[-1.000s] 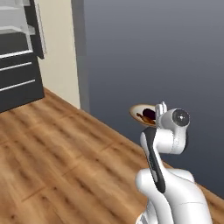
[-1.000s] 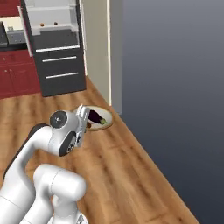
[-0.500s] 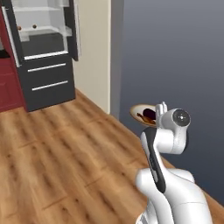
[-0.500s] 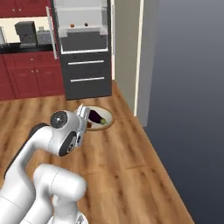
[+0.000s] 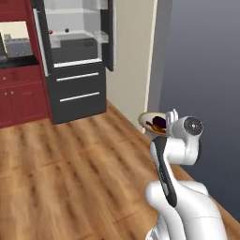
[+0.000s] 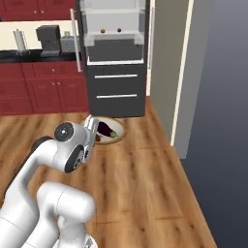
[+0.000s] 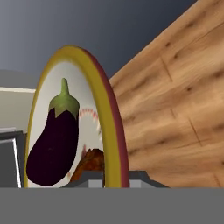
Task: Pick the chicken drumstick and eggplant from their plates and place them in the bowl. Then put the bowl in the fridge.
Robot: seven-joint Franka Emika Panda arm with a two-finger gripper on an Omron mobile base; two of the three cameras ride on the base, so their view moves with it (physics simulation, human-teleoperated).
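Left base view: bowl (image 5: 151,121) is carried at the gripper (image 5: 171,117), w/ eggplant (image 5: 160,122) and chicken drumstick (image 5: 152,126) inside; fridge (image 5: 75,61) is seen open at 11 o'clock.

Right base view: bowl (image 6: 115,136) is held above wood floor (image 6: 140,184), fridge (image 6: 115,58) at 12 o'clock.

Hand view: jaws are clamped shut on bowl rim (image 7: 112,131); eggplant (image 7: 54,144) is seen at 9 o'clock, drumstick (image 7: 89,162) just beside it.
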